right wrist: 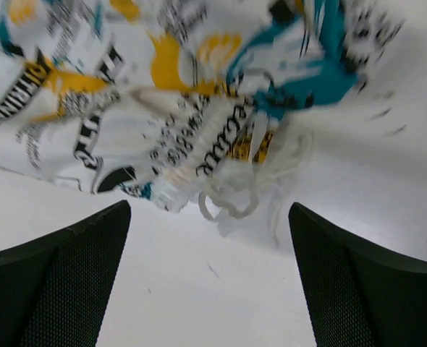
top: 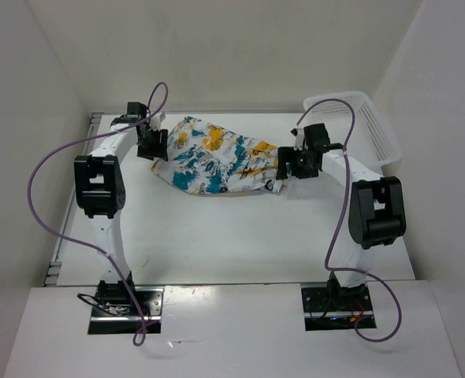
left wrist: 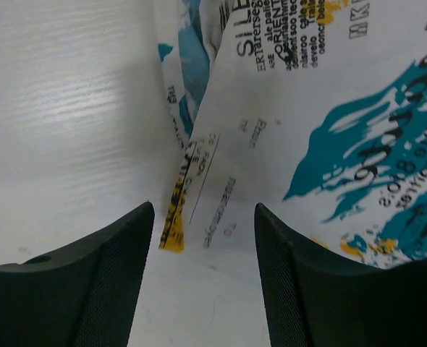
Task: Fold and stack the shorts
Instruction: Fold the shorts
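Observation:
The shorts (top: pixel 214 160), white with teal, yellow-orange and black print, lie spread across the back middle of the table. My left gripper (top: pixel 154 154) is open at their left edge; in the left wrist view (left wrist: pixel 203 217) a hem corner of the shorts (left wrist: pixel 286 108) lies just ahead of the fingers, not pinched. My right gripper (top: pixel 282 178) is open at their right end; in the right wrist view (right wrist: pixel 210 217) the bunched waistband (right wrist: pixel 199 137) and its white drawstring loops (right wrist: pixel 231 199) lie ahead of the fingers, apart from them.
A white plastic lattice basket (top: pixel 374 130) stands at the back right corner. White walls enclose the table (top: pixel 217 236) on three sides. Purple cables loop off both arms.

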`<state>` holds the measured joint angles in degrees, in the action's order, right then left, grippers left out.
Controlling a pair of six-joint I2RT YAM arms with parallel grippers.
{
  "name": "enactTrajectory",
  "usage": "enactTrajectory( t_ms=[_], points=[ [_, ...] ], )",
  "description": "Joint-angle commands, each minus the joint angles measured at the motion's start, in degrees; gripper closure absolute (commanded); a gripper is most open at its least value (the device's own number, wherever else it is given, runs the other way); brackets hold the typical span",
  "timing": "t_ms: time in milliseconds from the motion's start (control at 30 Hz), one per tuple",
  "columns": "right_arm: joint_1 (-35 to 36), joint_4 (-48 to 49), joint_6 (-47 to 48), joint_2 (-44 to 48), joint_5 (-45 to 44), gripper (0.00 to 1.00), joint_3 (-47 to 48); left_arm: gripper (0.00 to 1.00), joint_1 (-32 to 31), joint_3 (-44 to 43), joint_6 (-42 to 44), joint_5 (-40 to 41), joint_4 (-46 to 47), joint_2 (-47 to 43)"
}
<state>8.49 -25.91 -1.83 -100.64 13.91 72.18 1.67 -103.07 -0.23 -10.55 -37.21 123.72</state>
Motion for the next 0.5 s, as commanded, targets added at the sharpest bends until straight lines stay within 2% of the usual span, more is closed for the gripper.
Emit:
enactTrajectory(
  t_ms=[0,100,167,200,233,333,367,467],
  points=[
    [-0.1,0.1,-4.1,0.2,2.4,0.06,-2.2,0.34,-0.3,-4.4,0.2,-0.8,0.5,3.3],
    [-0.1,0.6,-7.5,-2.8,3.1,0.06,-2.2,0.34,-0.8,-5.2,0.2,0.6,0.5,5.2],
    [-0.1,0.6,-10.4,-5.0,3.6,0.06,-1.5,0.39,-0.8,-4.7,0.2,0.6,0.5,5.8],
    [-0.1,0.6,-11.3,-5.7,3.6,0.06,-1.5,0.44,-0.8,-4.0,0.2,0.6,0.5,5.8],
    [-0.1,0.6,-12.3,-6.3,4.2,0.06,-1.5,0.54,-1.3,-3.5,0.2,0.6,0.5,5.8],
    [-0.1,0.6,-14.5,-8.2,6.3,0.06,-2.1,0.69,-1.3,-1.4,0.2,0.0,0.5,5.8],
    [-0.1,0.6,-15.0,-9.0,7.1,0.06,-2.1,0.82,-1.3,-0.6,0.2,0.5,0.5,5.8],
    [0.5,2.1,-16.3,-11.1,7.6,0.15,-2.1,0.98,-1.3,1.2,0.2,1.0,1.6,5.3]
  ],
)
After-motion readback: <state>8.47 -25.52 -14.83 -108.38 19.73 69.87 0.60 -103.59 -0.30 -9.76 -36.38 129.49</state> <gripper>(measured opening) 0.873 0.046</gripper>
